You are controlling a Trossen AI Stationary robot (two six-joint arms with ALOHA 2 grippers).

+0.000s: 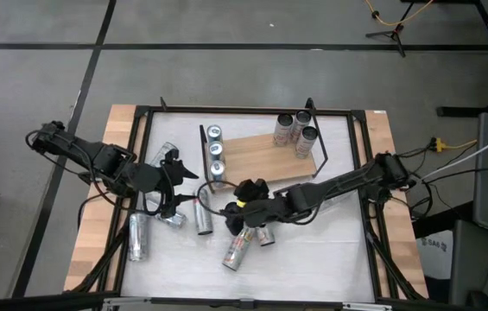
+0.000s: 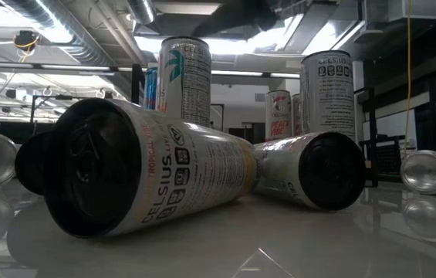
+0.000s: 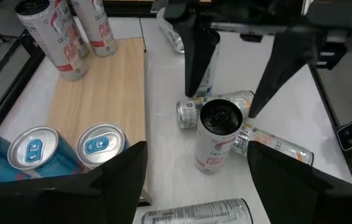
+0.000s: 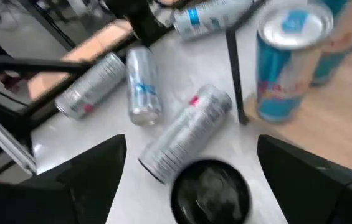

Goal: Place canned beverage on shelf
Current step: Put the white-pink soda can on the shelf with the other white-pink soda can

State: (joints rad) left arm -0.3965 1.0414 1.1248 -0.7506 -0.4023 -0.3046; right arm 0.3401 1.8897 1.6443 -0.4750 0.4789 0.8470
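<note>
From the left, we see a can (image 1: 137, 236) lying at the table's (image 1: 313, 259) edge. Our left gripper (image 1: 171, 185) hangs open over more fallen cans, holding nothing. Next, three blue-topped cans (image 1: 216, 152) stand in a row at the shelf's (image 1: 265, 158) left end. Our right gripper (image 1: 245, 204) spreads open around an upright can (image 3: 217, 134) just in front of the shelf, not yet clamped. Three standing cans (image 1: 295, 130) crowd the shelf's far right corner.
</note>
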